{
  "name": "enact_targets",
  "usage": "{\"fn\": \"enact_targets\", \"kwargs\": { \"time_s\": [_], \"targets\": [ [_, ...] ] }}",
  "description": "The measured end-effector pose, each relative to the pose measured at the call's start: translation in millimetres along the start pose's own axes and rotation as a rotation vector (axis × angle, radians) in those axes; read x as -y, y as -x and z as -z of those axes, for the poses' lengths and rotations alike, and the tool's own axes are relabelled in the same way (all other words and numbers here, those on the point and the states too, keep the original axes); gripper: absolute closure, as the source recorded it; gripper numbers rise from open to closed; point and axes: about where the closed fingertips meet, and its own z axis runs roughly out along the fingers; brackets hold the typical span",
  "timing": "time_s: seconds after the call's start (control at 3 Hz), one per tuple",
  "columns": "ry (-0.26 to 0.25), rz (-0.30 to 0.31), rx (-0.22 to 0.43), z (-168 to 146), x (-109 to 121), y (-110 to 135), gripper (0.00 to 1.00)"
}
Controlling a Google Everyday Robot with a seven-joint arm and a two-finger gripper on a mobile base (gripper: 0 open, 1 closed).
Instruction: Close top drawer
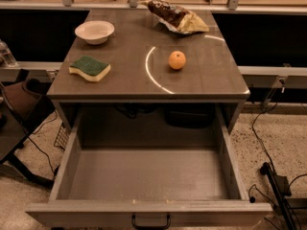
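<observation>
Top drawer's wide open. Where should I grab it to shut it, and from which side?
Take the top drawer by the black loop handle centred on its front panel, coming from the front, the camera's side. It is the only protruding part, and being centred it should push straight. The gripper is not in view.
</observation>
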Motion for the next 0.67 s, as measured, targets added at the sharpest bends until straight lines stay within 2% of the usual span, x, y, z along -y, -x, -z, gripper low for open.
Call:
{"fn": "enact_targets", "kwargs": {
  "time_s": [0.33,0.67],
  "targets": [
    [-0.001,0.011,0.000,-2.1,1.7,2.4,0.16],
    [0.004,0.013,0.001,-3.3,1.2,3.1,0.40]
  ]
}}
